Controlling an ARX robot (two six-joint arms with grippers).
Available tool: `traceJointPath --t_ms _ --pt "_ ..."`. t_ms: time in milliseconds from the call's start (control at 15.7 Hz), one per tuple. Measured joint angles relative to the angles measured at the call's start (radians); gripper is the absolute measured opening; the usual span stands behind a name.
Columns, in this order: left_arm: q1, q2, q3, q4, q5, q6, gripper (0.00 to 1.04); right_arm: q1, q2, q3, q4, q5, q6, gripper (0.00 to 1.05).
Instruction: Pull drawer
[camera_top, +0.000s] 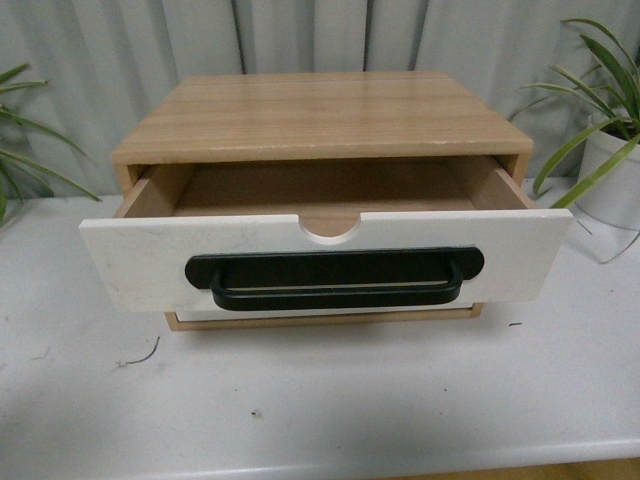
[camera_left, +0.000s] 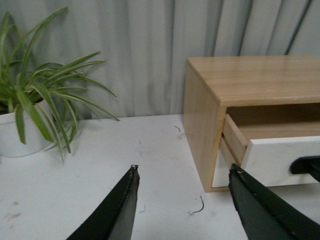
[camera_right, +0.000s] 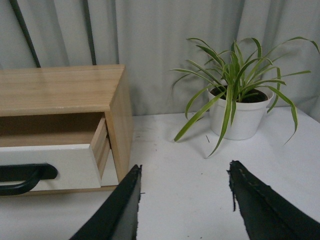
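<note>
The drawer (camera_top: 330, 268) stands out of the cabinet (camera_top: 320, 115) — floor showing.

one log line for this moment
drawer: pulled partly out | handle: free | left gripper: open, empty, clear of cabinet | right gripper: open, empty

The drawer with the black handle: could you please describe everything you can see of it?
The drawer is wide and shallow, with a white front, light wood sides and a brownish bottom. A long black bar handle runs across the front, below a half-round notch in the top edge. It is pulled partly out of the light wood cabinet, sits level and looks empty. Nothing is holding it, and its front hangs above the white table.
</note>
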Motion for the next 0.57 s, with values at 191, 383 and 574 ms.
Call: traceJointPath --t_ms 191,383,574 --pt "-0.033 -0.038 -0.007 -0.024 -0.045 0.000 0.43 0.017 -0.028 -0.013 -0.015 0.030 0.000 0.43" --pt "-0.101 -0.094 -0.036 -0.028 -0.102 0.001 0.14 0.145 -0.078 -0.037 -0.040 0.129 0.000 0.14" --pt "-0.227 -0.153 -0.044 -0.099 -0.239 0.003 0.02 0.137 -0.118 -0.050 -0.062 0.147 0.000 0.02"
